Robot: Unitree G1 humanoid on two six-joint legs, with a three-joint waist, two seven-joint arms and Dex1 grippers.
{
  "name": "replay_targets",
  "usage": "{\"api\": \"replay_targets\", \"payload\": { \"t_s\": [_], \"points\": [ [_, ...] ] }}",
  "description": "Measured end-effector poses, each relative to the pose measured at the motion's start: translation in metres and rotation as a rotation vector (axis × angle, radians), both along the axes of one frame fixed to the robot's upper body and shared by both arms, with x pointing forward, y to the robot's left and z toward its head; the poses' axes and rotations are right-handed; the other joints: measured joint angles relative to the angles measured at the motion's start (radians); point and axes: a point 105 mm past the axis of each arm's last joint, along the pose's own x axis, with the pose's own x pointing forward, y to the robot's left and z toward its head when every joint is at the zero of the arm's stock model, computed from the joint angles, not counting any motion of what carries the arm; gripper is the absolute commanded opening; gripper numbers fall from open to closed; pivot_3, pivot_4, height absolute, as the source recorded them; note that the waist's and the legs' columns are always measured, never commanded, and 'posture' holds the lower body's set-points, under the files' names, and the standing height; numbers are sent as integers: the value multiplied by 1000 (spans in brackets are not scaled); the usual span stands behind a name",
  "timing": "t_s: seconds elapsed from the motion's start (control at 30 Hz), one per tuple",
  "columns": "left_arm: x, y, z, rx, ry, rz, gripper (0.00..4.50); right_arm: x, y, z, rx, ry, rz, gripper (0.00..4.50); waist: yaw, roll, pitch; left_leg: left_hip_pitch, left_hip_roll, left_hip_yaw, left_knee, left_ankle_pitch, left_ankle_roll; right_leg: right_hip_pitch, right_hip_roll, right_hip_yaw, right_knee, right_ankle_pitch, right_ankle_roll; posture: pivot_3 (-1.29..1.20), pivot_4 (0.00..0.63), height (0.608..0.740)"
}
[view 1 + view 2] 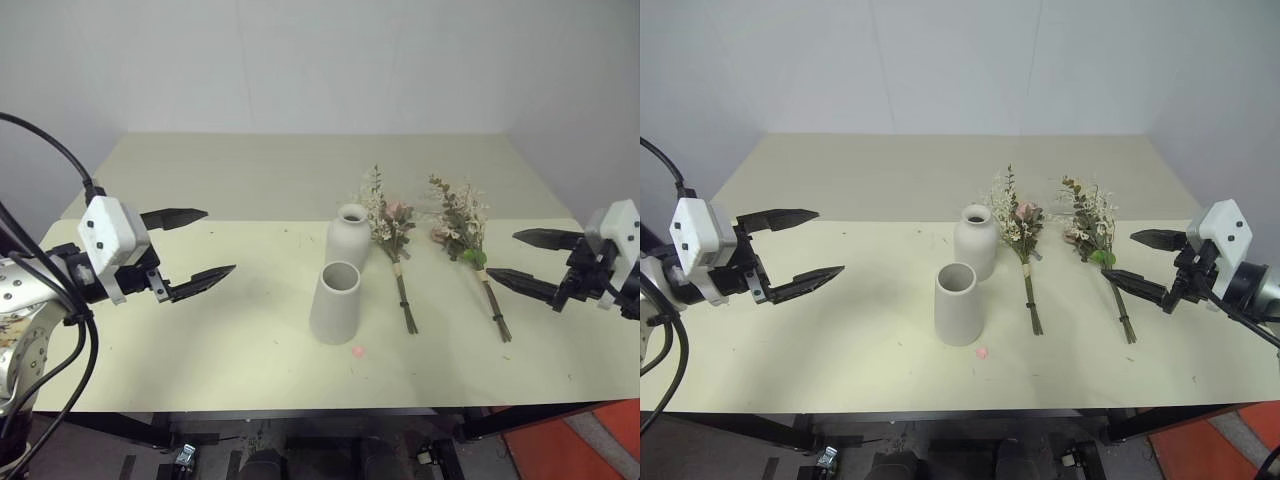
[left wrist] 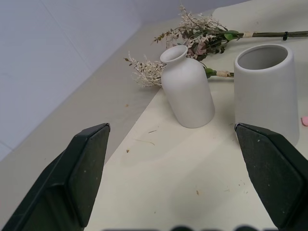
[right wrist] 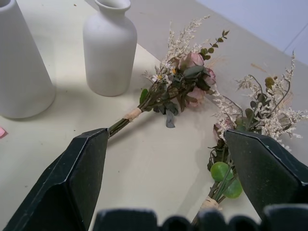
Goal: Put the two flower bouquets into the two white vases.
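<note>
Left eye view: plain white vases (image 1: 334,302), unlabelled bouquets (image 1: 391,236).

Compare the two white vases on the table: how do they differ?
The bottle vase has a rounded body and a narrow neck; the cone vase is a plain taper with a wide mouth. The cone vase stands nearer the robot, the bottle vase just behind it, next to a bouquet. Both are matte off-white, upright and empty.
</note>
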Motion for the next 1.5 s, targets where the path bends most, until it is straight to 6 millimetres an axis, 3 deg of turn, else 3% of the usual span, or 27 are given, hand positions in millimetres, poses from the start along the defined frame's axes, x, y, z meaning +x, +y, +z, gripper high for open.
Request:
{"api": "replay_targets", "payload": {
  "t_s": [0.3,0.43,0.5,0.7,0.93,1.17,1.33,1.5],
  "points": [
    [1,1,2,6,2,-7,4500,-3,0,-6,-10,9,-19,4471,-1,0,0,0,0,0,0,0,0,0,0,0,0,0,0,0,150,740],
    [3,-2,6,9,-11,-20,4500,3,-7,-5,-34,-9,-114,4471,0,0,0,0,0,0,0,0,0,0,0,0,0,0,0,0,150,740],
    [3,-2,5,10,-9,-24,4500,14,-11,-7,-58,-1,-210,4471,-5,0,0,0,0,0,0,0,0,0,0,0,0,0,0,0,150,740],
    [6,-5,3,14,-1,-37,4500,54,7,-29,-88,165,-286,4471,-20,0,0,0,0,0,0,0,0,-1,0,0,0,1,-2,0,150,740],
    [6,-6,-3,29,8,-26,4500,101,1,-61,-100,337,-457,4471,-25,0,0,-10,0,0,0,0,0,-12,0,0,1,2,-4,0,150,740],
    [-2,-7,-12,36,25,-7,4500,117,-15,-80,-115,445,-589,4471,-26,0,0,-13,-1,0,0,0,0,-15,-1,0,1,3,-4,0,150,740],
    [-5,-7,-10,34,15,3,4500,121,-13,-89,-113,482,-590,2839,-28,0,0,-11,-1,0,0,0,0,-14,0,0,2,3,-5,0,150,740],
    [-6,-6,-12,33,23,15,4500,125,-13,-81,-114,476,-593,988,-30,0,0,-11,0,0,0,0,0,-14,0,0,2,3,-5,0,150,740]
  ]
}}
